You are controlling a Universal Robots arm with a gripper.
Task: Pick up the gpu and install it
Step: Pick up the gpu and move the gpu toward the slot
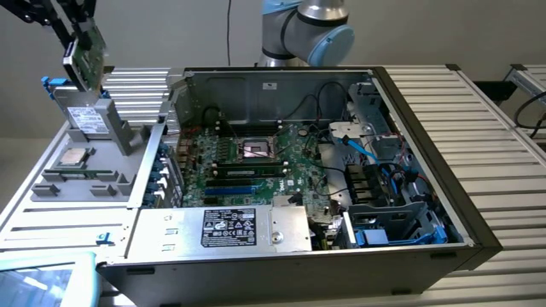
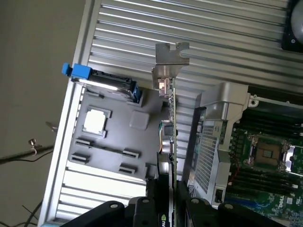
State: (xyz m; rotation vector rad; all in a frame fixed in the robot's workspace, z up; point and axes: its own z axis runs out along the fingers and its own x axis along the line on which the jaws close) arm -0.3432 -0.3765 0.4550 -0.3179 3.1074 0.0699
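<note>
One gpu (image 2: 173, 118) sits between the jaws of one gripper (image 2: 173, 208). Below the jaws lie one tray (image 1: 73, 185), one drive (image 1: 85, 118), one processor (image 1: 75, 155) and two blue clips (image 1: 53, 82). Off to one side of them, one case (image 1: 444, 163) holds one motherboard (image 1: 256, 160) and one power supply (image 1: 230, 227).

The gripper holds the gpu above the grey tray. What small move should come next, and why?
Probably carry it toward the exterior view's right, over the open case: the gpu hangs in the gripper above the tray, away from the motherboard.
</note>
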